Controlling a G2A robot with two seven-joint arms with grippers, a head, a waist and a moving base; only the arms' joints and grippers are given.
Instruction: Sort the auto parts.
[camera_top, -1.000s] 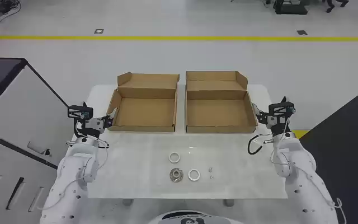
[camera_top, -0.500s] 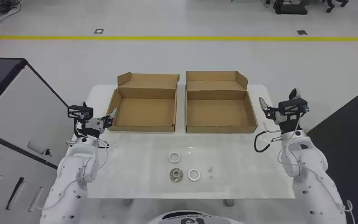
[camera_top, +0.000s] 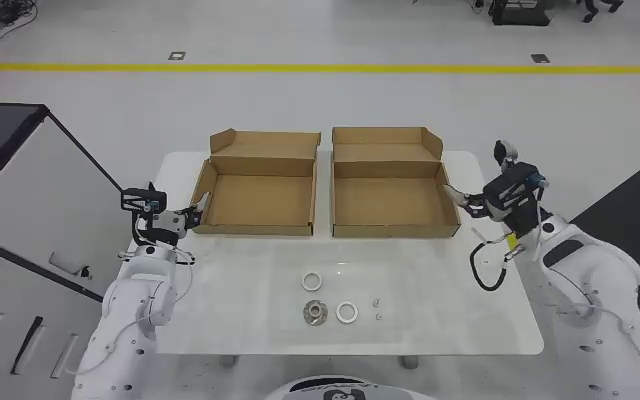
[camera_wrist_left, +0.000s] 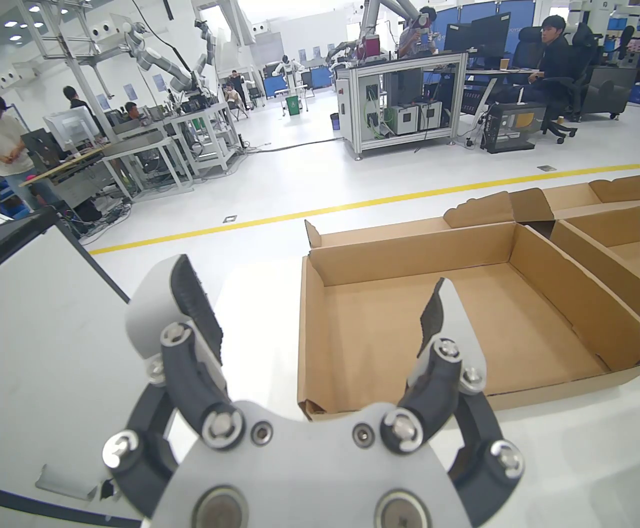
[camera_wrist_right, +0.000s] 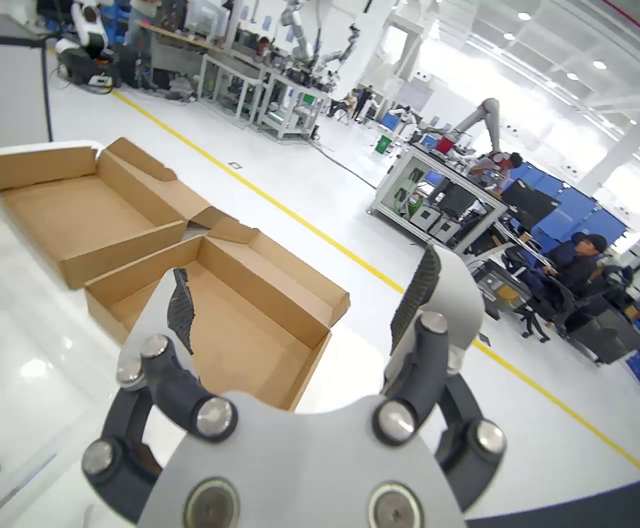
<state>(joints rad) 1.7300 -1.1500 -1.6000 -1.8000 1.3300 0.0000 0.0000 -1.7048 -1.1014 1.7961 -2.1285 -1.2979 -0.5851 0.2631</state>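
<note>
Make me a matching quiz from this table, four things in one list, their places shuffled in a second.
1 left gripper
2 right gripper
3 grey metal disc
4 small screws

A just right of the nearer white ring
B at the left box's outer side
C just left of that ring
D at the right box's outer side

Pairs: 1-B, 2-D, 3-C, 4-A

parts (camera_top: 315, 312) on table (camera_top: 240, 300), before boxes (camera_top: 262, 200)
</note>
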